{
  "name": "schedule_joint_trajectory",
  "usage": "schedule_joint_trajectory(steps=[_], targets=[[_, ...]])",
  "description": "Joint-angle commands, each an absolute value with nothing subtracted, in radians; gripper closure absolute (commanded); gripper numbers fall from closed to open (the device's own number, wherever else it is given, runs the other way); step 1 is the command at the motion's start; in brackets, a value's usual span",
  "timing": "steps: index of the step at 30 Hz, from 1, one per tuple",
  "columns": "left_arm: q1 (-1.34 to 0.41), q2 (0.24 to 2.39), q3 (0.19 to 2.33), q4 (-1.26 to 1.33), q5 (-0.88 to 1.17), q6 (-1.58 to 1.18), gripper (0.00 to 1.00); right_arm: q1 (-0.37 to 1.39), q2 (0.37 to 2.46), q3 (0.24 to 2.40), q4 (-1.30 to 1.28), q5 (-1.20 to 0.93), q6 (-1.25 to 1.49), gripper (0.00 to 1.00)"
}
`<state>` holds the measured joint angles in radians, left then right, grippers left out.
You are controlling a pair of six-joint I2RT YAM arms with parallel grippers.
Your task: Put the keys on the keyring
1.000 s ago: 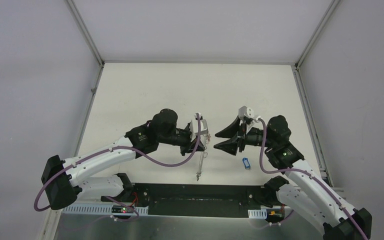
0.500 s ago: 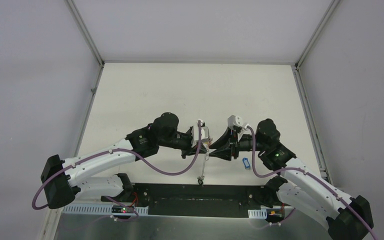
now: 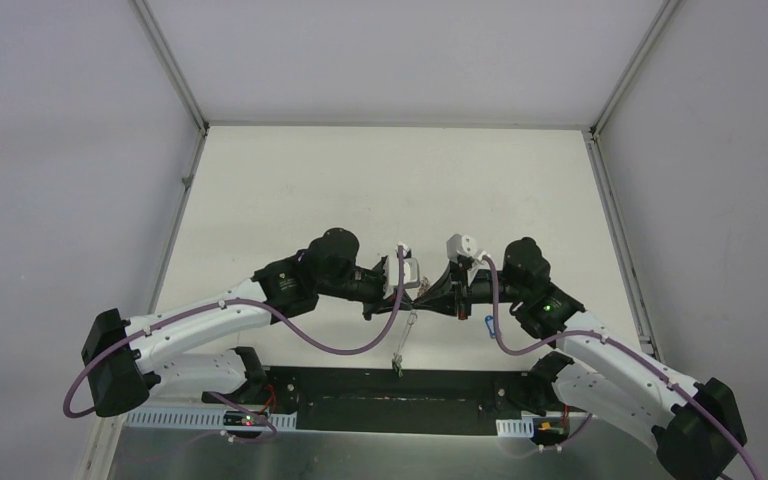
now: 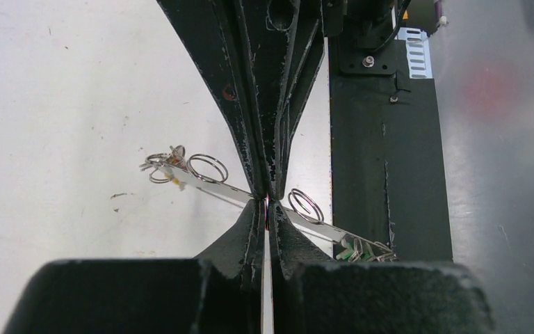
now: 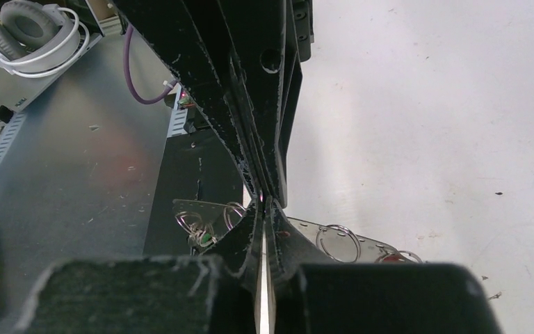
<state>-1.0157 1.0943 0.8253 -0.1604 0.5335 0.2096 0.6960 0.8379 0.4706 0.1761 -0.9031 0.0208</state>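
My left jaws (image 3: 412,292) are clamped on the keyring (image 3: 403,335), gripping it partway along rather than at an end. My right jaws (image 3: 431,294) are pressed together too. Their tips meet my left tips nose to nose at the same spot on the keyring, but I cannot tell whether they actually pinch it.

From above, the keyring shows edge-on as a thin line. Its long axis runs from my jaws towards the near edge of the tabletop (image 3: 360,180), leaning a little to my left, and its low end reaches the black base plate (image 3: 390,400).

In my left wrist view, the left jaws (image 4: 267,209) close on it as a flat silver strip (image 4: 212,188) slanting across the picture. One end points out over the white tabletop and the other towards the base plate. Split rings (image 4: 207,168) stand along it, with green tags (image 4: 353,248) bunched at the base-plate end.

In my right wrist view, the right jaws (image 5: 264,206) sit at the same strip, and a red tag (image 5: 391,257) shows at one end.

A blue key (image 3: 487,325) lies on the tabletop just beside my right arm, partly hidden by it.
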Motion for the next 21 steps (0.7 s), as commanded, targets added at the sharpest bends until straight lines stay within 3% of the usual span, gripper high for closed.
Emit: schedule_joint_trajectory(steps=[1, 5, 8, 21], targets=[[-1.029, 1.059, 0.832, -0.067, 0.541, 0.236, 1.00, 0.707, 0.822, 0.463, 0.173, -0.874, -0.033, 1.00], [-1.029, 1.048, 0.820, -0.067, 0.530, 0.235, 1.00, 0.707, 0.784, 0.452, 0.159, -0.851, -0.046, 1.00], [-1.029, 1.038, 0.806, -0.067, 0.523, 0.230, 0.83, 0.706, 0.758, 0.447, 0.160, -0.837, -0.046, 1.00], [-1.030, 0.916, 0.670, -0.013, 0.388, 0.155, 0.67, 0.707, 0.739, 0.413, 0.198, -0.802, -0.039, 1.00]])
